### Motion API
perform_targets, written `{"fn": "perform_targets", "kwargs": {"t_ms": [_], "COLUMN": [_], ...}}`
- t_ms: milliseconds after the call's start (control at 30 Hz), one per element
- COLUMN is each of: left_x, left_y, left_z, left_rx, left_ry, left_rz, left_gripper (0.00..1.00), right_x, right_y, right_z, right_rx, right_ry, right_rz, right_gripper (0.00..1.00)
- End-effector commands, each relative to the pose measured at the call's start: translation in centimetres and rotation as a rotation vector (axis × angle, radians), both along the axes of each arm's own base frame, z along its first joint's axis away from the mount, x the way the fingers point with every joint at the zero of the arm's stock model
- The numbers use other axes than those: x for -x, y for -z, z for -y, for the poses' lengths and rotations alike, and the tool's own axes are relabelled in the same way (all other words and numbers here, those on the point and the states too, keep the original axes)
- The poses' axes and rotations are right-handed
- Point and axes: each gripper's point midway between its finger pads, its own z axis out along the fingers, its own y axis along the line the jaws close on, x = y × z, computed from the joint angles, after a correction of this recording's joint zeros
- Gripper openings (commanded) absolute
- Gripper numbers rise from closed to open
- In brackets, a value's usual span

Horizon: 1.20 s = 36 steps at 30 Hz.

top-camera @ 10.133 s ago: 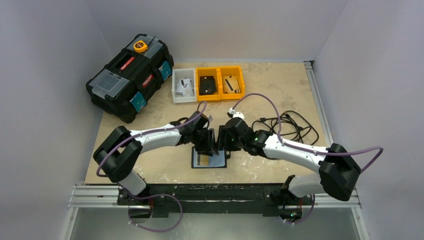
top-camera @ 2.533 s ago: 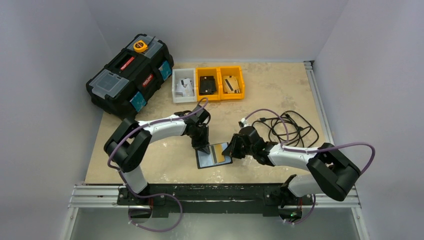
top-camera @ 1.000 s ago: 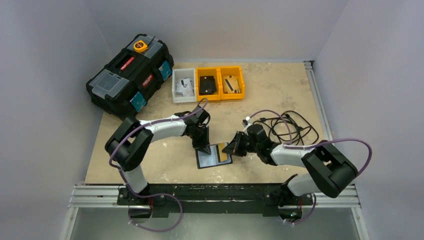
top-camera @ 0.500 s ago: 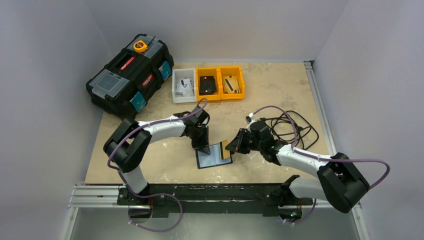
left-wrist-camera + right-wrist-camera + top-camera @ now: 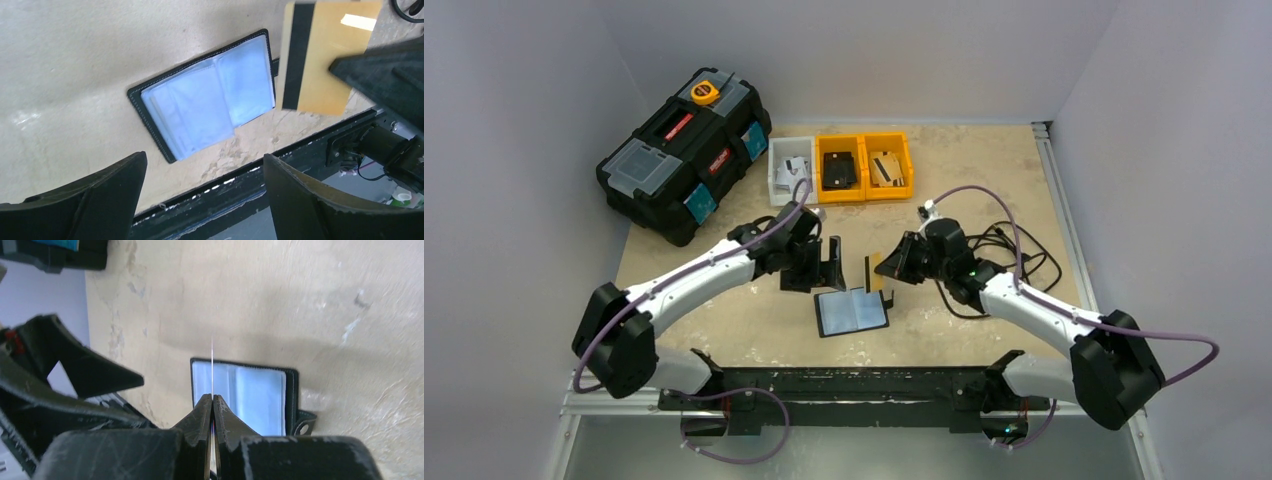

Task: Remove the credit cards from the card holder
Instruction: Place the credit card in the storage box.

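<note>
Since half a second ago: left gripper [image 5: 204,159] has let go of the small black leather-like bifold card holder [image 5: 852,311] and risen off it. Its jaws now stand wide apart with nothing between them, and it hangs above the holder's far-left corner. Over the same interval the right gripper [image 5: 213,401] has pulled back and up, drawing the tan plastic credit card with a black magnetic stripe [image 5: 320,55] fully out.

Right jaws are pressed together on the upper edge of that card. The card is upright in the air, clear of the holder, above its far-right edge. In the right wrist view it shows edge-on as a thin line.

Card holder lies open and flat on the beige tabletop [image 5: 964,190], between the two arms and near the front rail. Its snap tab [image 5: 302,427] sticks out on one side. Pale bluish-white cards or sleeves [image 5: 200,117] fill the inner pockets; I cannot tell how many.

Far side of the table: large black toolbox [image 5: 684,150] at left, then one white bin [image 5: 792,170] and two orange bins [image 5: 864,166] in a row. Black cables [image 5: 1009,250] are heaped by the right arm.
</note>
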Motion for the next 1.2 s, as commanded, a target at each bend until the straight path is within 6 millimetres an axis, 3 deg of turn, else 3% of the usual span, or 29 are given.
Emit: {"fn": "perform_targets", "kwargs": {"t_ms": [0, 267, 367, 500, 700, 833, 967, 1167], "left_x": [-0.3, 0.8, 1.2, 1.6, 1.8, 1.8, 1.8, 1.7], "left_y": [-3.1, -6.4, -7.2, -7.8, -8.3, -8.4, -8.5, -8.5], "left_z": [-2.3, -4.3, -4.6, -4.9, -5.3, -5.4, -5.4, -5.4], "left_rx": [-0.04, -0.034, -0.02, -0.013, -0.021, -0.025, -0.023, -0.024], "left_ry": [-0.02, -0.015, -0.014, -0.01, -0.008, -0.01, -0.01, -0.009], "left_rz": [0.1, 0.176, 0.191, 0.2, 0.211, 0.212, 0.214, 0.212], "left_gripper": [0.87, 0.88, 0.88, 0.88, 0.88, 0.89, 0.89, 0.89], "right_x": [-4.0, -13.6, -17.7, -22.8, -29.1, -32.0, -33.6, -34.2], "right_y": [-2.6, -6.4, -6.6, -6.8, -5.3, -3.9, -2.1, -2.3], "right_z": [1.5, 5.5, 7.1, 7.4, 6.3, 5.9, 5.8, 5.6], "right_rx": [0.045, 0.152, 0.169, 0.2, 0.215, 0.234, 0.264, 0.265], "right_ry": [0.067, 0.197, 0.236, 0.242, 0.231, 0.238, 0.244, 0.235], "right_rz": [0.082, 0.178, 0.192, 0.218, 0.222, 0.205, 0.175, 0.173], "right_gripper": [0.0, 0.0, 0.0, 0.0, 0.0, 0.0, 0.0, 0.26]}}
